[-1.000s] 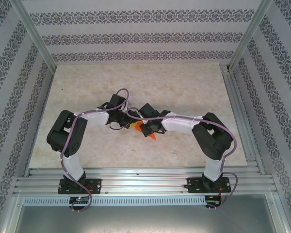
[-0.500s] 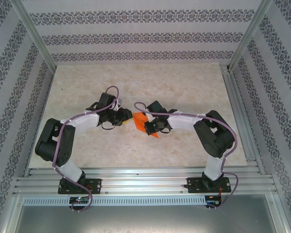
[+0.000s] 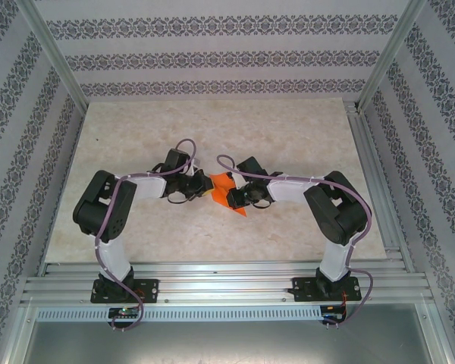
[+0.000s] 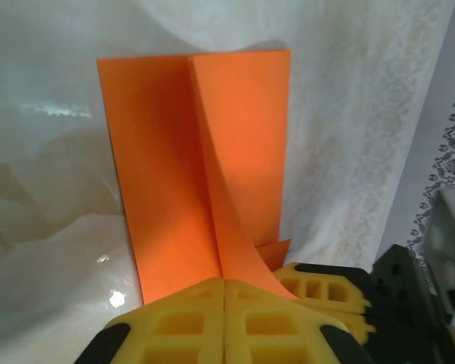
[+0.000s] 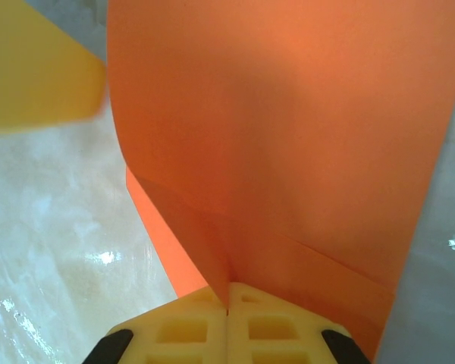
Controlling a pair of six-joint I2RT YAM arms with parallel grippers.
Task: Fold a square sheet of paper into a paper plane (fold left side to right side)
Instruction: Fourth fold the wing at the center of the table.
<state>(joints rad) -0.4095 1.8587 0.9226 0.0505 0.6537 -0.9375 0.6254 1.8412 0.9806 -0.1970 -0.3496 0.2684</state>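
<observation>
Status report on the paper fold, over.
Left tool shut on the orange paper. Right tool shut on it too. Paper creased, one flap raised off the table. No obstruction seen.

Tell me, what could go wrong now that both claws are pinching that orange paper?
1. The left gripper and right gripper are both shut on the paper. If they pull apart, the thin sheet may tear.
2. One side of it curves up off the table instead of lying flat, so the next crease could land crooked.
3. The two grippers sit very close together and might bump.
</observation>
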